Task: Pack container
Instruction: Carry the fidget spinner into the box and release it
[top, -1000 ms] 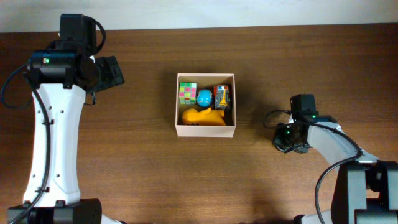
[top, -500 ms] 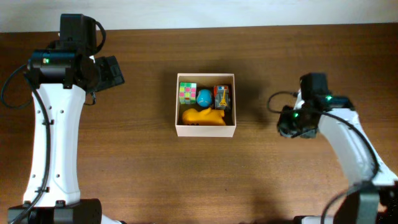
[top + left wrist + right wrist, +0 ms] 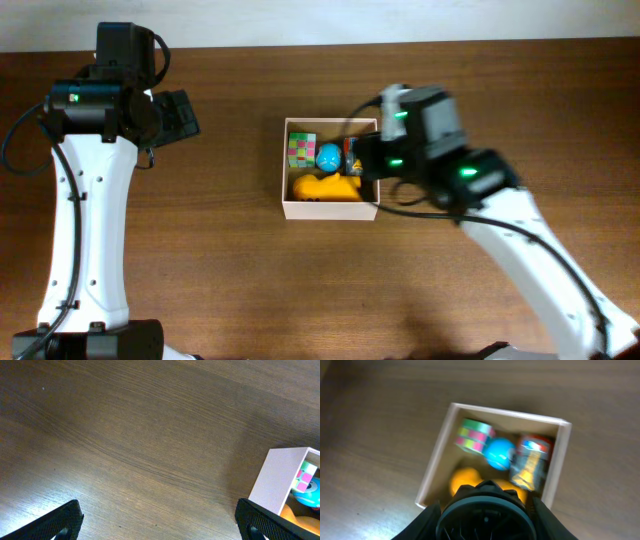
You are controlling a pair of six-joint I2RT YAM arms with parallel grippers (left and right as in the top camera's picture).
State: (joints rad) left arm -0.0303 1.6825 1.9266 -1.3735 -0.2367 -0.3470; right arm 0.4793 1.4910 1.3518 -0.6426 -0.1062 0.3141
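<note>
On the brown wooden surface [image 3: 230, 270], the left gripper [image 3: 178, 115] hangs well left of the central container [image 3: 330, 210], fingers [image 3: 62, 520] apart, while the nearer right gripper [image 3: 365, 158] hovers over its right edge, finger state untellable.

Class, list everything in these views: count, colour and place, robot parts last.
container: one, white outside, tan inside, table centre.
puzzle cube: one, multicoloured, container's left rear corner.
round toy: one, blue, right of the cube.
yellow toy: one, yellow, container's front half.
small toy: one, red and multicoloured, container's right rear corner.
table: one, dark brown wood.
left gripper: one, black, open, left of the container.
right gripper: one, black, over the container's right edge.
</note>
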